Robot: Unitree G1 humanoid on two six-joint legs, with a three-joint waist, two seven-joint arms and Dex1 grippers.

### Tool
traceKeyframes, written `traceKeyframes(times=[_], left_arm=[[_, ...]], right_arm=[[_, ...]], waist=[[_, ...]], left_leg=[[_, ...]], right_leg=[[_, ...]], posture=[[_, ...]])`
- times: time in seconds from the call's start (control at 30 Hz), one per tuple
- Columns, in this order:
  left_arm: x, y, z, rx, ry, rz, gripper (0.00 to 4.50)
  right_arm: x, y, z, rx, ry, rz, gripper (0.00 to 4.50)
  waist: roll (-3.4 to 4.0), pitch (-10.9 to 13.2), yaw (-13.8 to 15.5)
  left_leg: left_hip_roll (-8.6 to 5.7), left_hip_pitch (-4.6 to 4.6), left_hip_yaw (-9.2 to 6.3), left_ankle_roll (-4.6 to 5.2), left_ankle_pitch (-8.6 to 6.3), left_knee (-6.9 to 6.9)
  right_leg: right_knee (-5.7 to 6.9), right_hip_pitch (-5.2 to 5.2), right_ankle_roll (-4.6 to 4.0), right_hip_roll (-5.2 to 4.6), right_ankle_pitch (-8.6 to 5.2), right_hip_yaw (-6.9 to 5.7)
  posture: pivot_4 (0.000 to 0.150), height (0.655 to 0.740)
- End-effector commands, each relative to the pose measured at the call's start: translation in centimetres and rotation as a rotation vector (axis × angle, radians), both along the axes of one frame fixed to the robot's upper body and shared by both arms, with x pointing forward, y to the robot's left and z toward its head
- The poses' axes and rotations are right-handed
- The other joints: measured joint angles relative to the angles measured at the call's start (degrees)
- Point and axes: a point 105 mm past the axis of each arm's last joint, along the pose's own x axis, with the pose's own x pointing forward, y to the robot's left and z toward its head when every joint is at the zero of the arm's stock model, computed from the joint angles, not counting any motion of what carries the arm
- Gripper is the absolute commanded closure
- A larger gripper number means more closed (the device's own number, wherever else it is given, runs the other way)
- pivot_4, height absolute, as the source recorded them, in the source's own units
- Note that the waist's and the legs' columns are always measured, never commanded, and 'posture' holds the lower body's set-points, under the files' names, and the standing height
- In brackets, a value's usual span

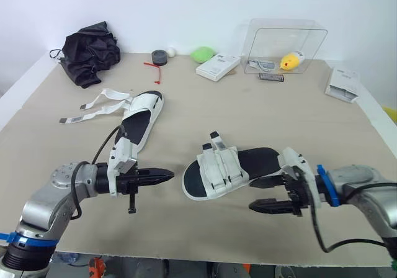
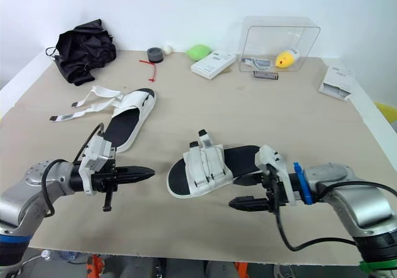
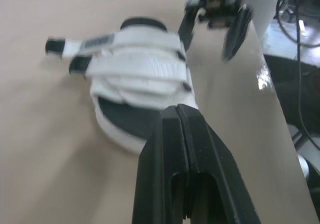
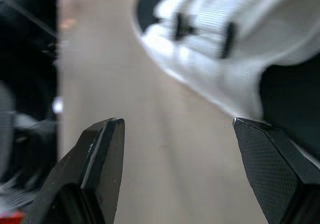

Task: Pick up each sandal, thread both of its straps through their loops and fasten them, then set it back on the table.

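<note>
A white sandal with a black insole (image 1: 229, 169) lies at the table's middle front, both straps folded across its toe end. A second sandal (image 1: 139, 121) lies at the back left, its straps (image 1: 93, 107) loose and trailing left. My left gripper (image 1: 169, 176) is shut on nothing and points at the near sandal's toe from the left, a short gap away. In the left wrist view the shut fingertips (image 3: 177, 111) face that sandal (image 3: 140, 69). My right gripper (image 1: 253, 194) is open beside the sandal's heel, one finger touching or just under its edge. Nothing sits between its fingers (image 4: 107, 139).
At the back stand a black bundle of cloth (image 1: 90, 51), a tape roll (image 1: 160, 56), a red tie (image 1: 155, 70), a green object (image 1: 202, 54), a white box (image 1: 217, 66) and a clear container (image 1: 285, 42) with a yellow toy (image 1: 289, 61). An open white box lies far right.
</note>
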Motion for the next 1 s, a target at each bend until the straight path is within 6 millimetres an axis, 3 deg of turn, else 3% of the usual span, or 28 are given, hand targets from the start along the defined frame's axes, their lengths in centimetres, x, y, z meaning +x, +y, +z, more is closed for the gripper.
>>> traceKeyframes(times=[0.03,0.17,0.4,0.53,0.7,0.8,1.0], left_arm=[[-0.3,0.2,1.2,0.002,-0.075,0.008,4.5],[-0.2,0.2,1.3,-0.004,-0.081,0.012,4.5],[-0.4,0.0,0.6,0.021,-0.081,-0.01,4.5],[-0.3,-0.1,0.6,-0.007,-0.08,0.005,4.5],[-0.2,-0.1,0.4,-0.008,-0.087,0.009,4.5],[0.0,0.2,0.5,-0.007,-0.096,0.022,4.5],[0.5,0.4,0.4,-0.008,-0.107,0.05,4.5]], right_arm=[[0.8,-1.0,2.3,0.022,-0.054,-0.008,0.77],[2.4,-1.2,2.0,0.0,-0.085,-0.043,0.77],[2.6,-0.5,-0.3,-0.025,-0.05,0.009,0.77],[3.5,0.9,-0.8,0.009,-0.057,0.028,0.77],[3.1,2.4,-0.6,0.053,-0.05,0.072,0.77],[2.4,1.8,0.3,0.063,-0.049,0.091,0.77],[4.0,0.8,2.8,0.084,-0.113,0.037,0.77]], waist=[[0.0,0.0,0.0],[0.0,0.0,0.0],[0.0,0.0,0.0],[-0.01,0.0,-0.3],[-0.01,0.0,-0.2],[-0.01,0.0,-0.1],[-0.01,0.0,-0.1]], left_leg=[[0.01,0.0,0.03,0.0,0.0,0.02],[0.04,0.03,0.07,0.0,0.03,0.08],[0.08,0.03,0.1,0.0,0.03,0.07],[0.1,0.04,0.16,-0.01,0.04,0.11],[0.11,0.08,0.17,-0.1,0.16,0.13],[0.09,0.08,0.18,-0.12,0.17,0.15],[0.1,0.1,0.28,-0.12,0.17,0.21]], right_leg=[[0.0,0.0,0.01,0.01,0.03,0.03],[0.01,-0.02,-0.03,0.07,0.13,0.06],[0.05,-0.04,-0.05,0.13,0.13,0.11],[0.06,-0.05,-0.02,0.14,0.18,0.17],[0.26,-0.1,-0.04,0.18,0.25,0.21],[0.33,-0.12,-0.03,0.17,0.25,0.24],[0.47,-0.2,-0.03,0.17,0.25,0.36]], posture=[[0.15,0.74],[0.15,0.74],[0.15,0.74],[0.15,0.74],[0.15,0.74],[0.15,0.74],[0.15,0.74]])
